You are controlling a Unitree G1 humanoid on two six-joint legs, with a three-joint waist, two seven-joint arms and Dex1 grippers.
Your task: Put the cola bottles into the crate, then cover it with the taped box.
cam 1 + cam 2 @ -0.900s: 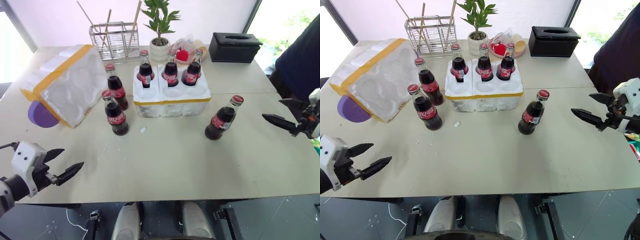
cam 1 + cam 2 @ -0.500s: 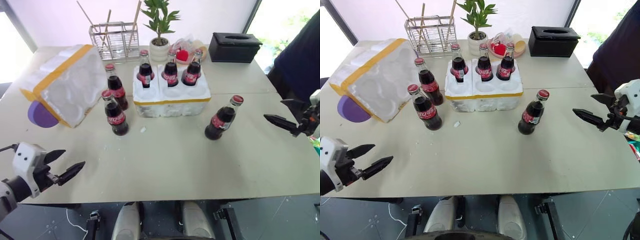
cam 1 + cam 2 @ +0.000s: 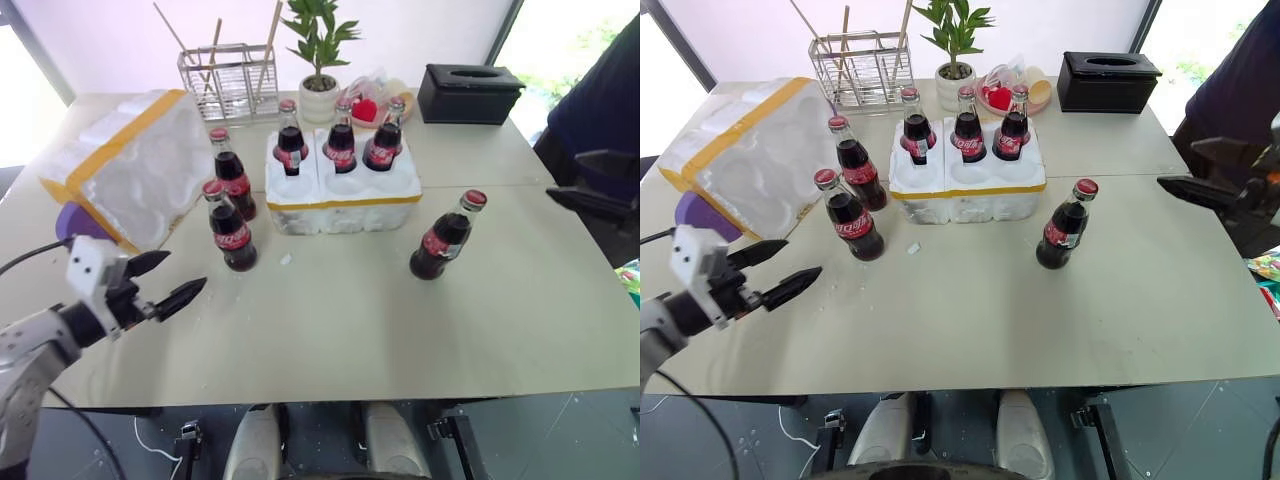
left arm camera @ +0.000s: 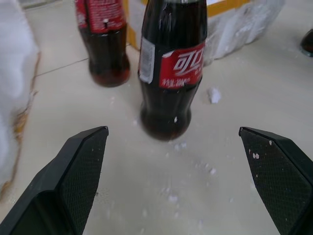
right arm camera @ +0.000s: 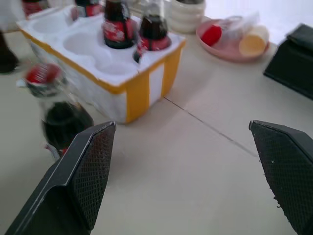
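Head views, crate: the crate is sitting mid-table with three cola bottles standing in its back wells; front wells are showing white.
Head views, loose bottles: two are standing just left of the crate, one behind the other; a third is standing apart on the crate's right.
Head views, taped box: the taped box is lying tilted at the table's left, open hollow facing right, over a purple disc.
Head views, left gripper: the left gripper is now reaching in over the table's near-left part, closer to the front loose bottle than 0.9 s ago; fingers spread, gripping nothing.
Head views, right gripper: the right gripper is now higher and further back at the right edge than before; fingers apart, empty.
Head views, back of table: a wire rack, a potted plant, a black tissue box.
Left wrist view: the front bottle is standing centred ahead of the splayed fingers, untouched, the second bottle behind it.
Right wrist view: the lone bottle is showing blurred, probably not touching the finger beside it; the crate lies beyond.
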